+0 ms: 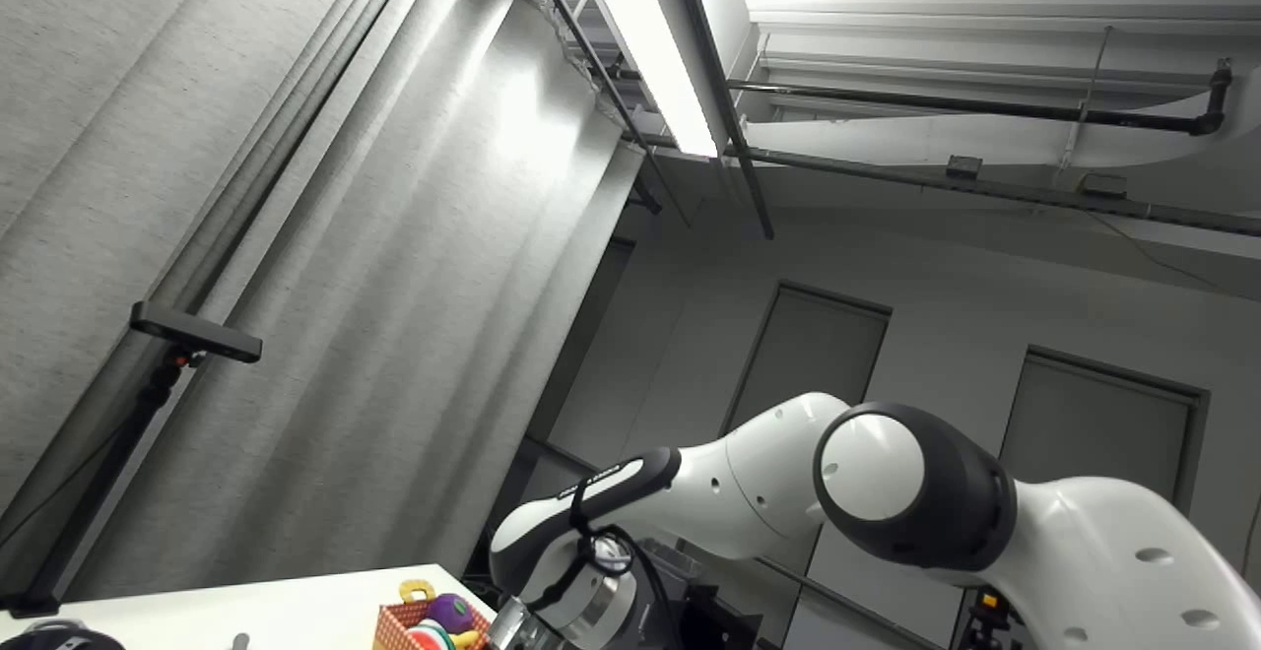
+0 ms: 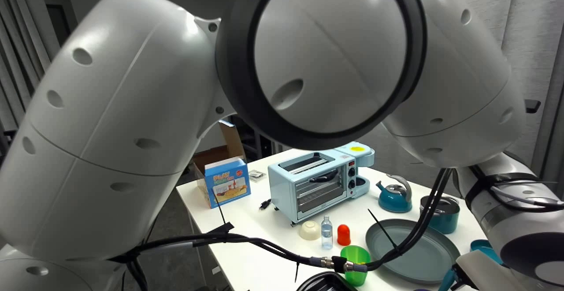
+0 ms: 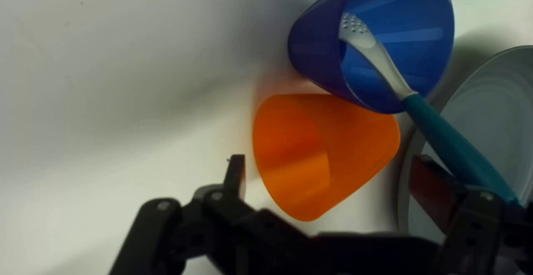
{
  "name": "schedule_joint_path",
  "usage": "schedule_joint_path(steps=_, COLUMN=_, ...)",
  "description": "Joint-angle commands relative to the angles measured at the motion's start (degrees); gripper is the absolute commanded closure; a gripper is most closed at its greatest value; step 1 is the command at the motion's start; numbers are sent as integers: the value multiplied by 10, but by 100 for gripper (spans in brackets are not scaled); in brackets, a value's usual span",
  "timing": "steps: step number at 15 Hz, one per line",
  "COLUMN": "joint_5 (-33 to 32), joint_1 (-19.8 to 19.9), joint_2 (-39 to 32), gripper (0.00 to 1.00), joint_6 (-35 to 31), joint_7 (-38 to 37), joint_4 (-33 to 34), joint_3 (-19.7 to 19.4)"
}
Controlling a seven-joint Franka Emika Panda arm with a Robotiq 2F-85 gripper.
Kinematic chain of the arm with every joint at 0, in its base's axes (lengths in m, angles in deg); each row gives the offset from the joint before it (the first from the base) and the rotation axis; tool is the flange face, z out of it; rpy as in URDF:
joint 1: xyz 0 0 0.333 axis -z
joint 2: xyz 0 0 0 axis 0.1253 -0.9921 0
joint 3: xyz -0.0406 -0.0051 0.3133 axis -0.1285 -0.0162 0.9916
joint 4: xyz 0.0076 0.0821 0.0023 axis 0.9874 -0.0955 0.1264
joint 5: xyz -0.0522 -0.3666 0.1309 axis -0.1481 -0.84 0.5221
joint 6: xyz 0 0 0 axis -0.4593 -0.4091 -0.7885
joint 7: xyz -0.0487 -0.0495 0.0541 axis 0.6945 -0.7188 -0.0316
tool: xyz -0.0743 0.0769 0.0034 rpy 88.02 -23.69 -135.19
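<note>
In the wrist view my gripper is open, its fingers on either side of an orange cup. The cup looks tipped on its side, mouth to the left. A gap shows between it and each finger. A blue cup adjoins it above, mouth to the right; I cannot tell whether it stands upright. A utensil with a pale perforated head and teal handle rests in the blue cup. Its handle passes over a grey round dish and behind the right finger. The fingertips are not clear in either exterior view.
On the white table stand a light blue toaster oven, teal kettle, teal pot, grey plate, green cup, small bottle and cream bowl. A toy basket is near the wrist.
</note>
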Motion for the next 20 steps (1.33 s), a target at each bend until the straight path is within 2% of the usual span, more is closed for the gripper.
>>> schedule_joint_path(steps=1, joint_5=40, joint_1=22, joint_2=-24, gripper=0, joint_6=42, joint_7=33, joint_4=35, joint_3=15)
schedule_joint_path(steps=9, joint_5=86, joint_1=31, joint_2=-60, gripper=0, joint_6=98, joint_7=73, joint_4=81, joint_3=19)
schedule_joint_path(steps=17, joint_5=103, joint_1=30, joint_2=-84, gripper=2, joint_6=128, joint_7=79, joint_4=103, joint_3=16)
schedule_joint_path(steps=20, joint_5=105, joint_1=30, joint_2=-90, gripper=0, joint_6=137, joint_7=79, joint_4=109, joint_3=16)
